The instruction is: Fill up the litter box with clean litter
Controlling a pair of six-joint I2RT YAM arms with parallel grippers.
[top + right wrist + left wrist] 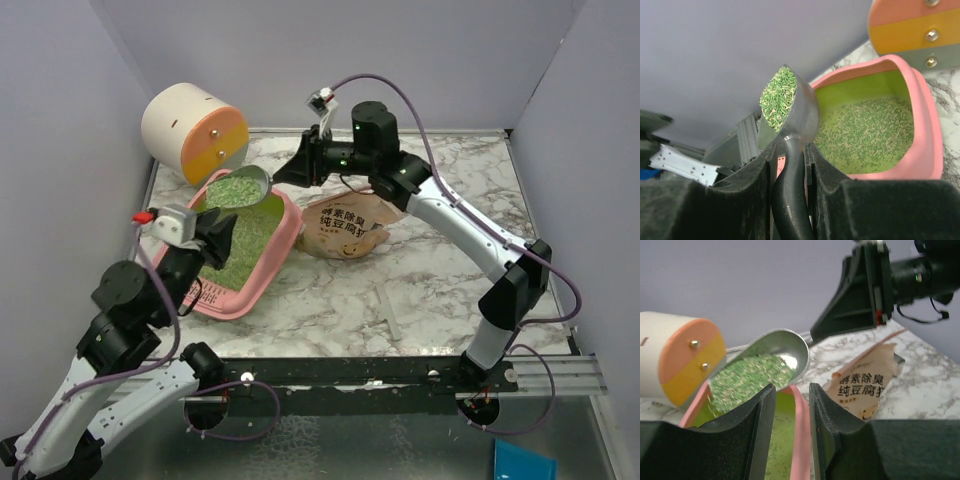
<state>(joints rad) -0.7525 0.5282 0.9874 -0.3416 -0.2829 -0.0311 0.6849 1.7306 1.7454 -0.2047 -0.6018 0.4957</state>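
Right hand (790,147) grasps scoop (801,107) over litter box (929,150) edge; left hand (792,395) in the air near the box, empty.

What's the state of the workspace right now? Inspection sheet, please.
Surface: marble-pattern table.
Job's things: litter box holds a thin layer of clean litter; full metal scoop tilted above its far end.
Clutter: paper bag lying right of the box; cream-and-orange cylinder behind it.
Grippers: right gripper shut on the scoop handle; left gripper jaws part open in the air near the box, empty.
Cables: purple cable looped along each arm.
Surroundings: lilac walls; blue object near right.
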